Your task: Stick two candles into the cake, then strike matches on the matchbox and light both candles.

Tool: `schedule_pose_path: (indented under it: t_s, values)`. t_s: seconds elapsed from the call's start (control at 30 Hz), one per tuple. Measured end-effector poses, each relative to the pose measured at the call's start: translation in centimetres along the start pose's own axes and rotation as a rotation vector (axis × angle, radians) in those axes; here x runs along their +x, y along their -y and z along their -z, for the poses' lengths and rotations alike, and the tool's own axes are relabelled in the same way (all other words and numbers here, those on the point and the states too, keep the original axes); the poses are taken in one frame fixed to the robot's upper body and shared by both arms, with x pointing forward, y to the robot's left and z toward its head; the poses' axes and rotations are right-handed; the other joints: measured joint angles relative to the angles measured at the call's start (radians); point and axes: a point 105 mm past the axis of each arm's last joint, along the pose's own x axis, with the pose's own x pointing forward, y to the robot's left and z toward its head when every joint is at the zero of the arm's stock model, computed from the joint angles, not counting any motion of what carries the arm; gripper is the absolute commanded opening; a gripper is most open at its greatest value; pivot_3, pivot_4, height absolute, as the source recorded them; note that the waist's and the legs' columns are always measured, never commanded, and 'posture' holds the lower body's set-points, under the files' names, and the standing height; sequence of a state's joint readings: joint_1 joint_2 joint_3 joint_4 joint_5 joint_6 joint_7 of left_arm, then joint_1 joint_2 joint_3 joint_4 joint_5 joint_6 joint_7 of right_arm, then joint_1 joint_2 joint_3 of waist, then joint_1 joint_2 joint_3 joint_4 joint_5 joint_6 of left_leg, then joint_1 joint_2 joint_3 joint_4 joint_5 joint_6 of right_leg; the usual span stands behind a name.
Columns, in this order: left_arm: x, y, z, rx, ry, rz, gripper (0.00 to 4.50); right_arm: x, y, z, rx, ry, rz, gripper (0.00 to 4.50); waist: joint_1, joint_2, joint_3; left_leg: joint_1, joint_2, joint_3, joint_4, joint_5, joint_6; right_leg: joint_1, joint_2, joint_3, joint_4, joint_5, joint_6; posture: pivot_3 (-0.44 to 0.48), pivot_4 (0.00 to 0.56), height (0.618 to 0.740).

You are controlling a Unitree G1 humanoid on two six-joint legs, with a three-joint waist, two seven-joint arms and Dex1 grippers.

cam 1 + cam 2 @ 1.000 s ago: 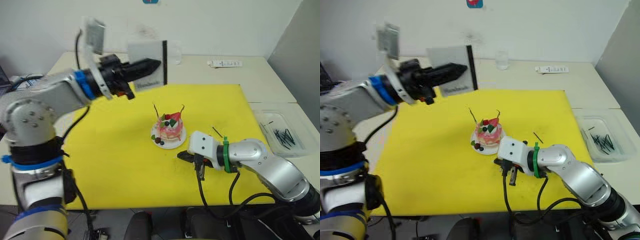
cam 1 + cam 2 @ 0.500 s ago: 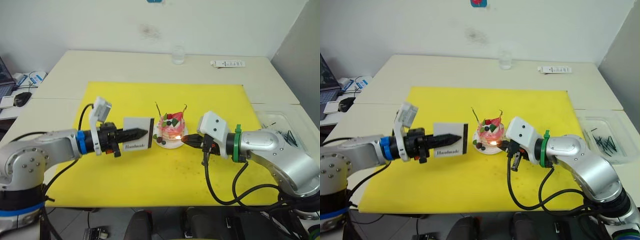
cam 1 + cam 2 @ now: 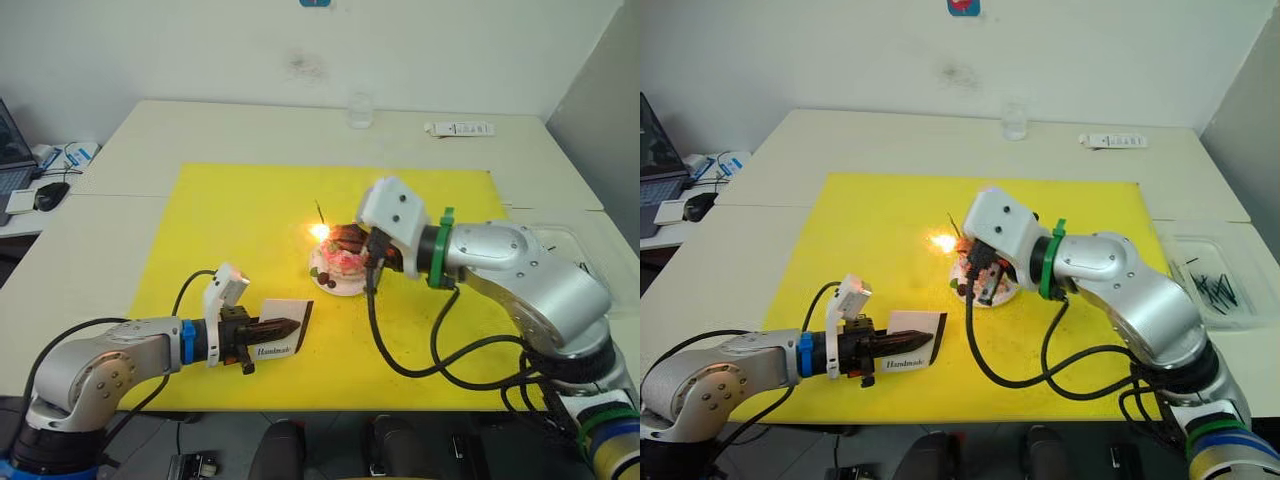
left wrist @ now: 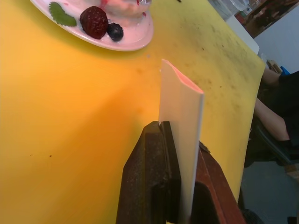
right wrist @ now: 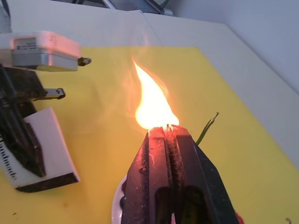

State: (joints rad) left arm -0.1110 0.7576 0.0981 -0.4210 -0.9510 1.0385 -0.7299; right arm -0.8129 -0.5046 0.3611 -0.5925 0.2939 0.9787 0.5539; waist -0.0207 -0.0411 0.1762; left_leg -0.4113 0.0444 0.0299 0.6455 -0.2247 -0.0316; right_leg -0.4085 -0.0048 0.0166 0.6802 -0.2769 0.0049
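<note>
Gripping the matchbox (image 3: 281,338) edge-on, left gripper (image 3: 284,326) sits low over the near mat (image 3: 220,210), fingers clamped on its faces. Farther back, right gripper (image 5: 166,132) hangs over the cake (image 3: 340,265), fingers pinched on a match, flame (image 5: 152,105) at their tips. One candle (image 5: 207,127) stands just beside the flame.

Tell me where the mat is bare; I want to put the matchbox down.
Free: the mat left of the cake, and its far strip toward the glass. Not the near right corner, under the cable. Crowded: around the cake, where the right gripper holds a burning match.
</note>
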Motion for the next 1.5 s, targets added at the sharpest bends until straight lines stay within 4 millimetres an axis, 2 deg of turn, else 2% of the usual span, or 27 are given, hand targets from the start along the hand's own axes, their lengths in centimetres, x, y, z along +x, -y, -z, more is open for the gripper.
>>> schedule_pose_path:
  t_s: [0.23,0.47,0.9,1.17,1.5]
  values:
    - [0.7,0.3,-0.4,0.016,0.008,0.020,0.00,1.1,1.4,1.4,-0.126,-0.043,0.073,0.02,0.012,0.000,0.000,-0.001,-0.001,0.000,0.001,0.000,0.000,0.000,-0.002,0.000,0.000,0.000,0.000,0.000,0.150,0.740]
    - [0.8,0.3,-0.3,0.013,0.012,0.026,0.00,1.8,1.9,2.1,-0.214,-0.049,0.094,0.02,0.012,0.000,0.000,-0.001,-0.001,0.000,0.000,0.000,0.000,0.000,-0.001,-0.001,0.000,0.000,0.000,0.000,0.150,0.740]
    - [-1.8,-1.6,-1.5,-0.013,0.068,-0.058,0.00,2.1,2.1,2.7,-0.291,-0.057,0.095,0.02,0.011,0.000,0.000,-0.001,0.002,-0.001,0.000,0.000,0.000,-0.001,0.002,-0.001,0.000,0.001,-0.001,0.000,0.150,0.740]
    - [-2.4,-0.8,-2.8,-0.075,0.110,0.013,0.00,2.3,2.0,2.9,-0.299,-0.066,0.088,0.02,0.010,0.000,0.000,-0.002,0.002,-0.001,0.000,0.000,0.000,-0.002,0.002,-0.001,0.000,0.003,-0.005,0.000,0.150,0.740]
    - [-2.6,-1.1,-3.0,-0.091,0.100,0.009,0.00,2.7,2.1,3.2,-0.299,-0.073,0.088,0.02,0.005,0.000,0.000,-0.002,0.002,-0.001,0.000,0.000,0.000,-0.002,0.002,-0.001,0.000,0.003,-0.005,0.000,0.150,0.740]
